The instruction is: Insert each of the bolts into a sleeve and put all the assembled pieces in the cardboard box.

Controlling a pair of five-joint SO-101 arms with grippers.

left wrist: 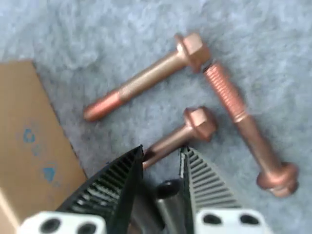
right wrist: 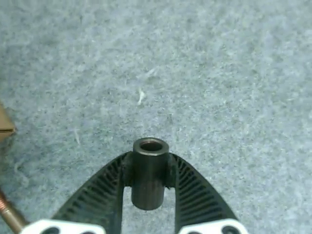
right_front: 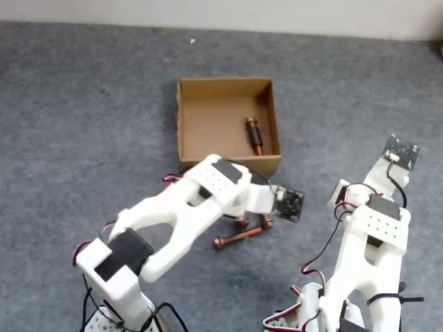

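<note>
My left gripper [left wrist: 162, 151] hangs open by a narrow gap just above the shaft of a copper bolt [left wrist: 195, 127] that lies on the carpet. Two more bolts [left wrist: 146, 85] [left wrist: 239, 117] lie beside it. A dark cylinder [left wrist: 168, 195] shows deeper between the fingers; I cannot tell what it is. My right gripper [right wrist: 148, 161] is shut on a dark sleeve [right wrist: 148, 180], held upright with its bore facing up. The cardboard box [right_front: 225, 81] holds one assembled bolt and sleeve [right_front: 255, 136]. Three loose bolts lie in front of the box, by the left arm [right_front: 208, 197].
Grey carpet covers the table. The box wall [left wrist: 29, 146] is close beside my left gripper. The right arm [right_front: 377, 228] stands at the right, apart from the box, with bare carpet around it. A bolt tip [right wrist: 7, 214] lies near it.
</note>
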